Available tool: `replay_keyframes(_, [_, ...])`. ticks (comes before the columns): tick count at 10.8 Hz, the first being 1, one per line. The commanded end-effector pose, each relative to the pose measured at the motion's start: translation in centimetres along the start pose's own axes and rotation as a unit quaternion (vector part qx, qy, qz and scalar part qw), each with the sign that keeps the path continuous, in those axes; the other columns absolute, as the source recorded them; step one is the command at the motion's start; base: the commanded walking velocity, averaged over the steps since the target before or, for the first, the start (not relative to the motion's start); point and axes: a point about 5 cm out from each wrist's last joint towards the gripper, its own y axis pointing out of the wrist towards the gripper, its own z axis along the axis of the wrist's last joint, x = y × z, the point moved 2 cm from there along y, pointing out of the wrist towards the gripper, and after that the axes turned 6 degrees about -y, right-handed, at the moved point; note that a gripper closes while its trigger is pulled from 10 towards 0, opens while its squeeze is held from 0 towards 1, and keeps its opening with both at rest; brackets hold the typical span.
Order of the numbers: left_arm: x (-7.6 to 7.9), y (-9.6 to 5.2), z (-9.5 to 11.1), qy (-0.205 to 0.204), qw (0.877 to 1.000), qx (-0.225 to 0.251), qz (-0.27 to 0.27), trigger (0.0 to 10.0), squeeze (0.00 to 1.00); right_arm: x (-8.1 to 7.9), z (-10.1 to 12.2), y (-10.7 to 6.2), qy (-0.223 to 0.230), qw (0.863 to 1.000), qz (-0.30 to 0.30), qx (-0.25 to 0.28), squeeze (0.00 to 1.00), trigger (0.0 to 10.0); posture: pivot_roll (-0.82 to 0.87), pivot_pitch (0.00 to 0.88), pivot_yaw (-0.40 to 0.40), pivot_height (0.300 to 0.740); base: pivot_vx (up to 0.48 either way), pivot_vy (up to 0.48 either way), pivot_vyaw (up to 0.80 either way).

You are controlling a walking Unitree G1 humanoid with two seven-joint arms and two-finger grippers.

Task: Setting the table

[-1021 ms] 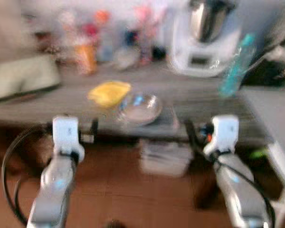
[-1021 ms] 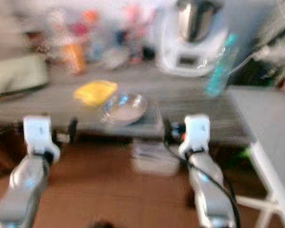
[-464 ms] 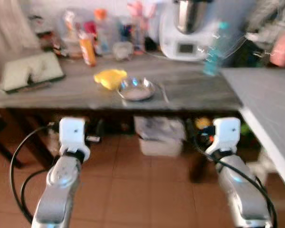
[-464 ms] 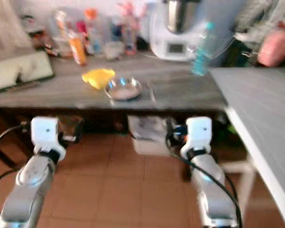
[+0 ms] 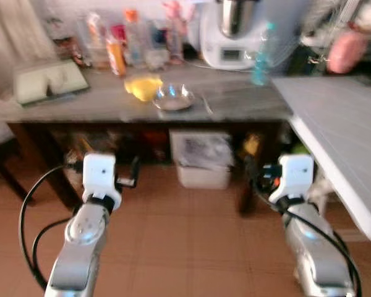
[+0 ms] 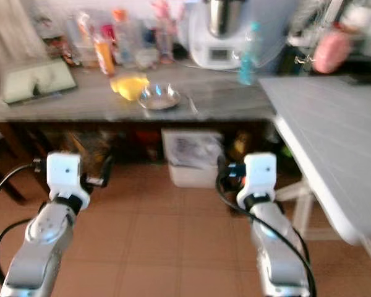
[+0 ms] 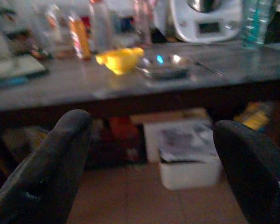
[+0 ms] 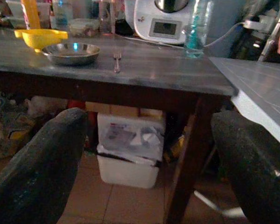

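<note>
Lying at the far left of the dark desk (image 5: 62,111) is a pale board (image 5: 48,80), and behind it bottles (image 5: 115,54) are crowding the back edge. Sitting near the middle of the desk is a yellow bowl (image 8: 41,37), touching or just beside a steel plate (image 8: 71,52), and a fork (image 8: 116,61) is lying just beside the plate on its other side. Standing behind these is a white kitchen machine (image 8: 164,21), with a teal bottle (image 8: 196,28) near it toward the desk's right end. Under the desk a white bin (image 8: 129,149) is resting on the tiled floor (image 6: 173,247). Further right a grey table (image 6: 321,142) is running along the side, and something pink (image 6: 331,52) is showing blurred beyond it. The left tool (image 7: 149,163) is hanging low in front of the desk, well apart from it, its two fingers (image 7: 46,163) spread wide and holding nothing. The right tool (image 8: 149,158) is hanging at the same height, near the desk's right leg (image 8: 184,154), its fingers (image 8: 42,158) also spread wide and carrying nothing. Both silver arms are reaching forward over the floor, cables looping beside them.
</note>
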Motion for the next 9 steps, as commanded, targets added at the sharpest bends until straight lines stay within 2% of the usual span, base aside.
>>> replay_keyframes(1, [0.5,0.3,0.9,-0.005,1.000,0.021,-0.016,10.0,0.00,-0.2,0.9,0.2,-0.002,1.000,0.006,0.016,0.14,10.0,0.05,0.000,0.018,0.740,0.000,0.000,0.00])
replay_keyframes(3, [1.4,0.5,1.2,-0.008,0.999,0.029,-0.032,10.0,0.00,-0.5,1.0,0.4,-0.004,1.000,0.010,0.017,0.14,10.0,0.05,0.000,0.016,0.740,0.000,0.000,0.00])
replay_keyframes(7, [1.8,0.5,1.4,-0.011,0.998,0.035,-0.054,10.0,0.00,-0.5,1.0,0.4,-0.007,1.000,0.010,0.016,0.15,10.0,0.05,0.000,0.017,0.740,0.000,0.000,0.00])
replay_keyframes(9, [2.1,0.5,1.4,-0.015,0.997,0.037,-0.061,10.0,0.00,-0.5,1.0,0.4,-0.008,1.000,0.011,0.017,0.14,10.0,0.05,0.000,0.016,0.740,0.000,-0.349,0.00])
